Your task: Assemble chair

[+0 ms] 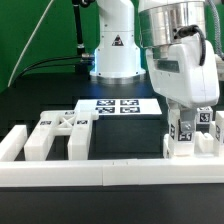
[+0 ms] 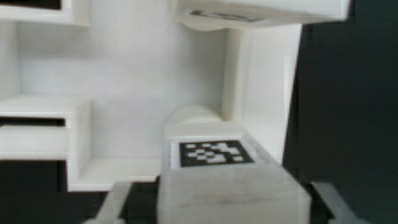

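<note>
Exterior view: the gripper (image 1: 190, 118) hangs low at the exterior view's right, directly over a chair subassembly (image 1: 190, 143) of white tagged parts that stands just behind the border rail (image 1: 100, 176). The loose chair pieces (image 1: 55, 135), barred and blocky, lie well apart at the exterior view's left, also behind the rail. The marker board (image 1: 120, 107) lies flat between the two groups, further back on the dark table (image 1: 40, 90). The block hides the far finger here, so finger state cannot be read from this view. Wrist view: a tagged block (image 2: 215, 152) sits centred between the two grey fingers (image 2: 121, 205), with a white barred frame (image 2: 54, 100) beside it and a white upright post (image 2: 267, 90) rising close past it. The fingers straddle the block and clamp it, though a thin dark gap seems to show on each side. Hazards, as a judgement: if the block is not firmly held, any lift or push may let it tilt and jam against the post. If it is held off-centre, a sideways move may drag the whole subassembly against the rail or topple it. A descent that is not square to the block may press a fingertip onto the frame instead.
</note>
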